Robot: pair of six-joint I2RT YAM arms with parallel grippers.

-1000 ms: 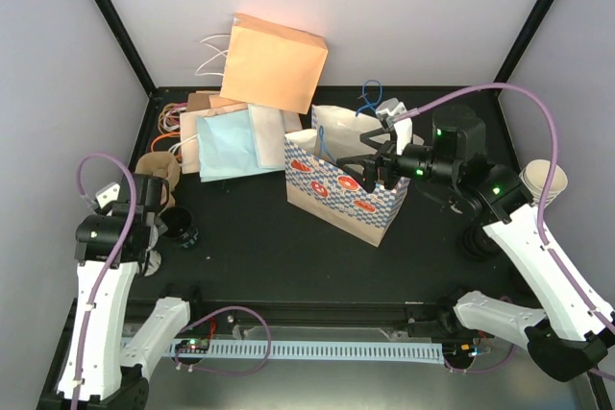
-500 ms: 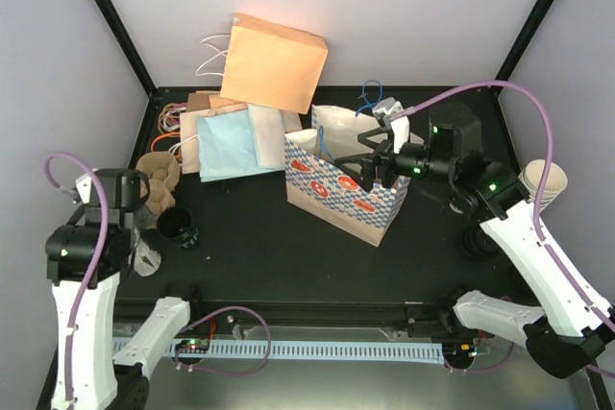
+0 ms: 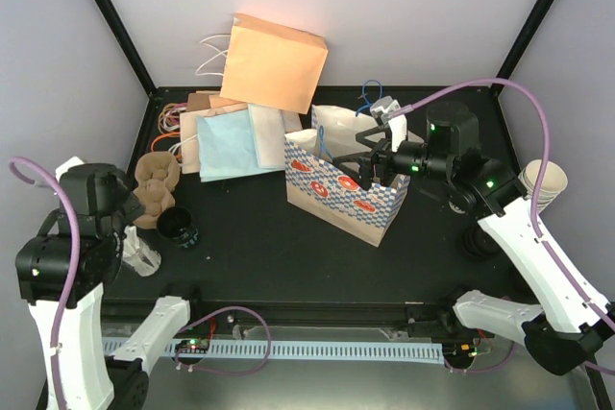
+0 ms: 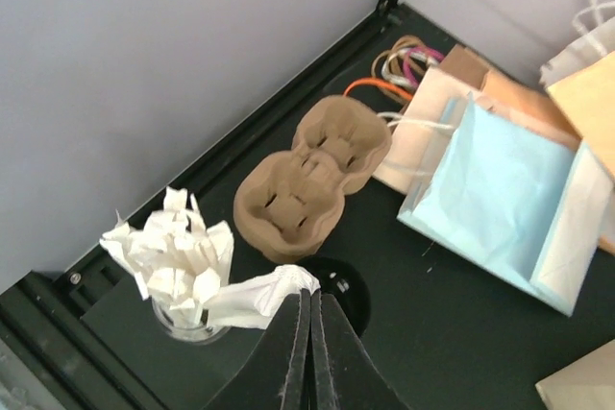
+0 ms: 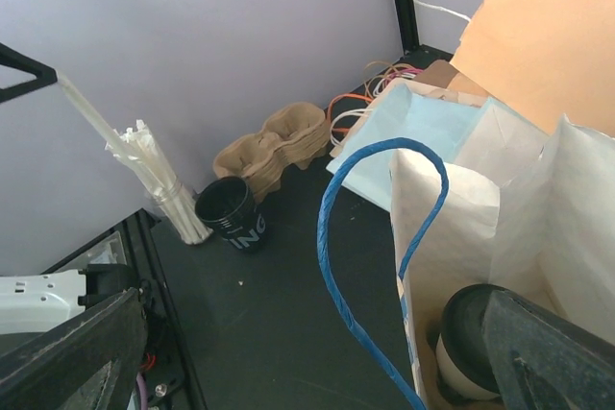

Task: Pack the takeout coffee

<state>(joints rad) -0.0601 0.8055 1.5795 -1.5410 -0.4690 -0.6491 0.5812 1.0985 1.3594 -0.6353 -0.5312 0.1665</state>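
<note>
The takeout coffee (image 5: 463, 369), a cream cup with a dark lid, stands inside the blue-checked paper bag (image 3: 338, 189). My right gripper (image 5: 307, 362) is open at the bag's mouth (image 5: 461, 199), and the bag's blue handle (image 5: 332, 237) loops up between its fingers. At the far left, my left gripper (image 4: 309, 295) is shut on the tip of a white paper-wrapped straw (image 4: 255, 297). That straw rises out of the glass of wrapped straws (image 4: 183, 271). In the right wrist view the straw (image 5: 101, 127) slants up from the glass (image 5: 181, 210).
A black cup (image 3: 176, 226) and a brown cup carrier (image 3: 157, 178) sit beside the straw glass (image 3: 140, 253). Flat paper bags (image 3: 240, 136) and an orange bag (image 3: 277, 62) lie at the back. A stack of paper cups (image 3: 543, 184) stands at the right edge.
My left arm has drawn back toward the near left corner, away from the black cup, pulling the straw up. The right arm has barely moved.
</note>
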